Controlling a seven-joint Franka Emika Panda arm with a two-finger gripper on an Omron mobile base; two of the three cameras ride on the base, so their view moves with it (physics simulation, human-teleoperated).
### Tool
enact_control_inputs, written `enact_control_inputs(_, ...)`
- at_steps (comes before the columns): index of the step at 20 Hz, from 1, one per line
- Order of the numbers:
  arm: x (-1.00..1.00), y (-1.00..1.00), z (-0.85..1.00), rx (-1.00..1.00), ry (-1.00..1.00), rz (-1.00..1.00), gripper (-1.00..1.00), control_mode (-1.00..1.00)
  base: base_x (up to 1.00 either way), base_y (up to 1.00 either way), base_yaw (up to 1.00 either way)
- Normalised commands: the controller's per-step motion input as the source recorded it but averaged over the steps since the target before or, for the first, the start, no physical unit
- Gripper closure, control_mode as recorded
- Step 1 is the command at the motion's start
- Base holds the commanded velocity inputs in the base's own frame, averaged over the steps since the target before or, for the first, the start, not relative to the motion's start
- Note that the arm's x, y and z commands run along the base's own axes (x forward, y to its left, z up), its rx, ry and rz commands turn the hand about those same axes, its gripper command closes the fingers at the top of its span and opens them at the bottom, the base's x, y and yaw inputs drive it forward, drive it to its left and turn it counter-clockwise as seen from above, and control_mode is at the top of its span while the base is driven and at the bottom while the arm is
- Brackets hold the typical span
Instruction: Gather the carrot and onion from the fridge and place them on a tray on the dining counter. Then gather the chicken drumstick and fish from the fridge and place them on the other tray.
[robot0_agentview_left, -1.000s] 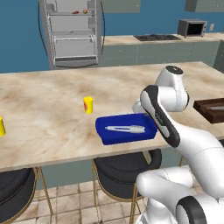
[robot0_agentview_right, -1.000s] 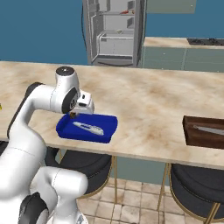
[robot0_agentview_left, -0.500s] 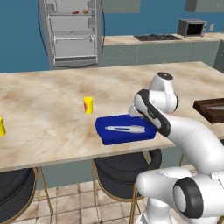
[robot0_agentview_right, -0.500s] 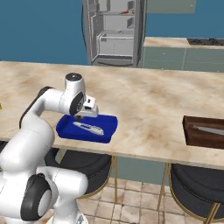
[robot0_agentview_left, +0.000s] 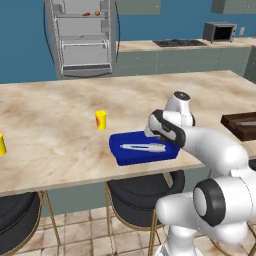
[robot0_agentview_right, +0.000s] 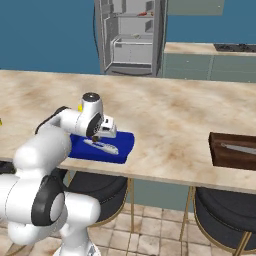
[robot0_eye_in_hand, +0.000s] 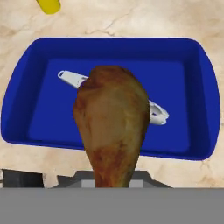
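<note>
Claw: our claw (robot0_eye_in_hand: 113, 186) pinches the chicken drumstick (robot0_eye_in_hand: 112, 127) by its narrow bone end.
Drumstick: we hold it over the blue tray (robot0_eye_in_hand: 205, 87), likely for release; its long axis runs away from us, meaty end far.
Tray: near tabletop (robot0_agentview_left: 60, 145) edge, tongs (robot0_eye_in_hand: 157, 113) inside.
Fridge: fridge (robot0_agentview_left: 82, 37) open, far.

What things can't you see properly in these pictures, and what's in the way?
- Claw tips, hand view: hidden behind the chicken drumstick they grip.
- White tongs in the blue tray, hand view: their middle is covered by the drumstick.
- Claw, left base view: mostly blocked by the robot's own arm.
- Items on the fridge shelf, left base view: too small to name.
- Brown tray, left base view: cut off by the right edge.
</note>
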Motion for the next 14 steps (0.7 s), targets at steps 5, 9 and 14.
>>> enact_control_inputs(5,0.46,-0.08,-0.21,0.0,0.0,0.0,1.0,-1.0,0.0,0.0,0.0)
enact_control_inputs(9,0.31,-0.03,-0.27,0.0,0.0,0.0,1.0,-1.0,0.0,0.0,0.0)
enact_control_inputs(14,0.36,-0.01,-0.31,0.0,0.0,0.0,1.0,-1.0,0.0,0.0,0.0)
